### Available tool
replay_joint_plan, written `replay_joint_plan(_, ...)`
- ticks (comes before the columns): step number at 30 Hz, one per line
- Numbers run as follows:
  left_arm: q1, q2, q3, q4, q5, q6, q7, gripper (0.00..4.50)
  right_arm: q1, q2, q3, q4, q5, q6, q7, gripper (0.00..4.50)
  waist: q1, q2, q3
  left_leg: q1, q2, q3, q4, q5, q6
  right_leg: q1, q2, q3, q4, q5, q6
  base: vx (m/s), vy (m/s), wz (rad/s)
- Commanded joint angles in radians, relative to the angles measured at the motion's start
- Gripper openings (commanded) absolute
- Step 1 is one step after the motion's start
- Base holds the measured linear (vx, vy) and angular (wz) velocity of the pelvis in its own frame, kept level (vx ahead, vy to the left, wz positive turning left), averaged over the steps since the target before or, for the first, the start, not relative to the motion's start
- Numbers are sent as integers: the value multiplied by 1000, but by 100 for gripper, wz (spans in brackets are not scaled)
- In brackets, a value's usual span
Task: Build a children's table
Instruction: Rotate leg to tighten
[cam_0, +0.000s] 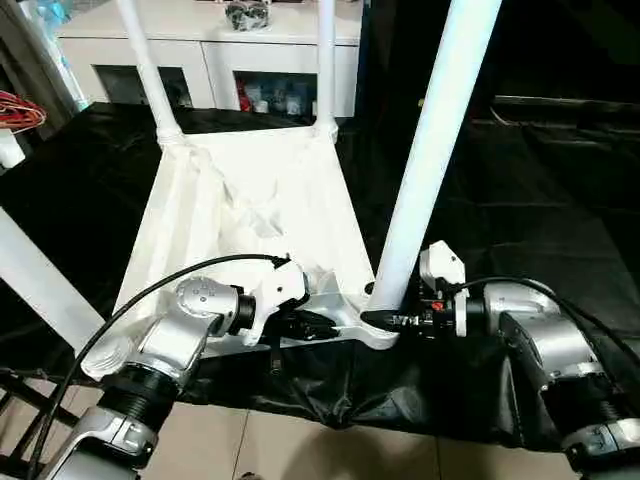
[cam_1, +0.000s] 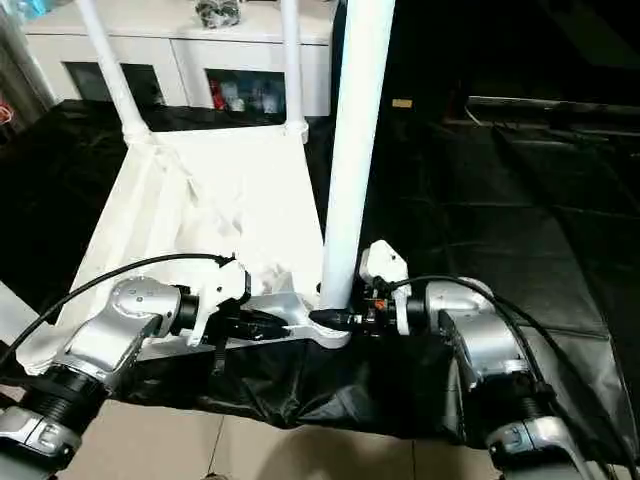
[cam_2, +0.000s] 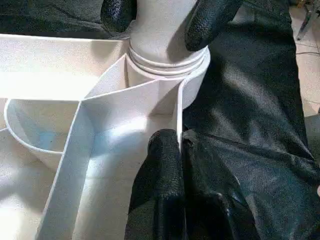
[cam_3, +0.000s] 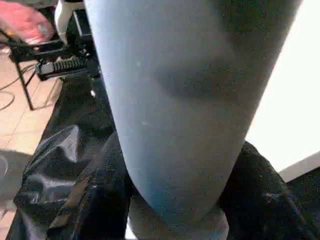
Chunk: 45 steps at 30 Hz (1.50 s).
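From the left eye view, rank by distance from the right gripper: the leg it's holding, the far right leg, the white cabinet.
1. Leg in the right gripper: near leg, gripped at its base.
2. Far right leg, at the tabletop's far corner.
3. White cabinet, behind everything.

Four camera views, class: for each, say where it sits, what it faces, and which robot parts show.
Head views: look down on the upturned tabletop, silver forearms.
Left wrist: faces the near corner socket; left gripper pinches the tabletop rim.
Right wrist: faces the near leg; right gripper clamps it.
Shared: right gripper's fingertips in the left wrist view.
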Motion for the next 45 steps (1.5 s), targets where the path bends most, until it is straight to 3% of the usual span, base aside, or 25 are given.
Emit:
replay_joint_plan(1,-25,-20,11,-26,-4,-4,56,0,23,26,20,6,14,27,-17,200,-6,-9,-63,11,39,-9,-72,-261,48,47,-51,40,-73,-284,-216,0,0,0)
replay_joint_plan(2,-48,-61,25,7,13,1,140,0,21,80,-10,34,3,5,-139,200,-6,-9,-63,11,39,-9,-72,-267,45,46,-51,40,-74,-293,-213,0,0,0)
replay_joint_plan(3,-56,-76,30,19,19,4,172,0,19,99,-20,46,-2,-3,-183,200,-13,-9,-58,13,35,-12,-75,-304,21,43,-53,39,-82,-364,-192,0,0,0)
replay_joint_plan(5,-77,-109,33,47,36,-3,234,0,11,137,-30,73,-23,2,-277,199,-18,-11,-59,15,32,-14,-76,-314,12,42,-52,38,-85,-404,-172,0,0,0)
replay_joint_plan(12,-133,-221,30,117,74,26,399,0,-19,272,-43,172,-105,-14,-588,196,-50,-12,-58,11,26,-15,-75,-322,13,40,-51,36,-92,-430,-156,0,0,0)
replay_joint_plan(17,-165,-288,32,162,93,30,491,0,-78,354,-70,241,-129,-15,-744,196,-61,-7,-59,6,25,-17,-76,-328,16,42,-48,35,-93,-410,-159,0,0,0)
replay_joint_plan(18,-162,-290,28,161,93,23,482,0,-86,364,-77,235,-114,-28,-724,196,-60,-6,-61,5,25,-19,-76,-330,18,44,-50,33,-92,-402,-161,0,0,0)
replay_joint_plan(19,-162,-290,28,161,93,23,482,0,-86,364,-77,235,-114,-28,-724,230,-61,-7,-61,6,26,-18,-76,-333,21,44,-50,34,-92,-393,-162,0,0,0)
replay_joint_plan(22,-142,-268,22,138,80,8,429,0,-78,347,-87,208,-81,-29,-651,267,-58,-9,-63,6,27,-13,-73,-300,45,46,-49,38,-86,-311,-193,0,0,0)
replay_joint_plan(28,-93,-207,15,70,39,-15,296,0,-63,256,-65,174,-77,-42,-500,317,-55,-10,-65,4,30,-13,-72,-276,62,51,-51,37,-83,-302,-203,0,0,0)
replay_joint_plan(31,-74,-177,9,43,27,-31,244,0,-52,201,-44,145,-66,-40,-390,317,-46,-8,-68,6,33,-9,-67,-235,83,51,-50,39,-73,-216,-238,0,0,0)
replay_joint_plan(33,-64,-152,10,29,17,-32,202,0,-43,155,-33,118,-53,-34,-302,317,-40,-8,-66,9,34,-7,-66,-232,87,49,-48,39,-72,-206,-244,0,0,0)
replay_joint_plan(39,-43,-92,6,-4,4,-31,113,0,-19,64,-9,58,-26,-17,-114,317,-22,-9,-65,8,37,-6,-67,-240,83,51,-49,38,-71,-250,-229,0,0,0)
replay_joint_plan(45,-23,-34,3,-26,-4,-35,43,0,1,-6,21,22,-10,7,10,317,-18,-10,-64,7,38,-7,-68,-240,78,49,-49,39,-70,-260,-227,0,0,0)
